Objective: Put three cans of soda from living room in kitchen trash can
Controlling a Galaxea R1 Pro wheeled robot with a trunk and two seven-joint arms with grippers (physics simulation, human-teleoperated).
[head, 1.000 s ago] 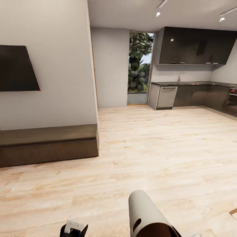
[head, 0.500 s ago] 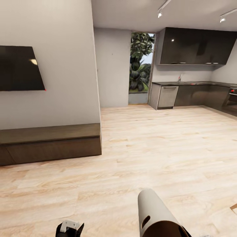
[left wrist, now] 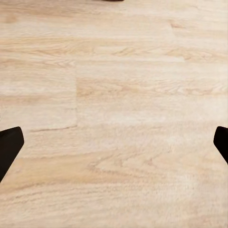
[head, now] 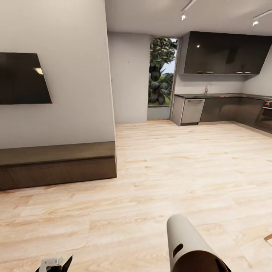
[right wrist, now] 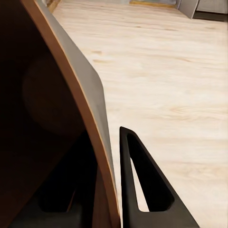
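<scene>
The tash can [head: 190, 245], pale grey-beige with an oval handle cut-out, lies tilted low in the head view, its mouth toward me. In the right wrist view its wall [right wrist: 71, 95] runs between the two black fingers [right wrist: 137, 185], and my right gripper [right wrist: 108, 190] is shut on that wall near the rim. The coppery brown inside [right wrist: 28, 142] is in shadow. My left gripper [head: 53, 264] sits at the lower left; in its wrist view the left gripper [left wrist: 114, 145] is open over bare plank floor. The cans of soda are out of view. The kitchen [head: 223, 75] lies ahead to the right.
A black wall TV [head: 22, 78] hangs on the left above a low dark wood bench [head: 56, 164]. Pale wood floor [head: 170, 162] runs to the steel dishwasher [head: 192, 111], dark cupboards [head: 226, 53] and an oven [head: 266, 113]. A tall window [head: 162, 75] shows plants.
The camera first swung a little left, then held still. My left gripper has dropped lower and leftward. The tash can has slid right and slightly up in the view.
</scene>
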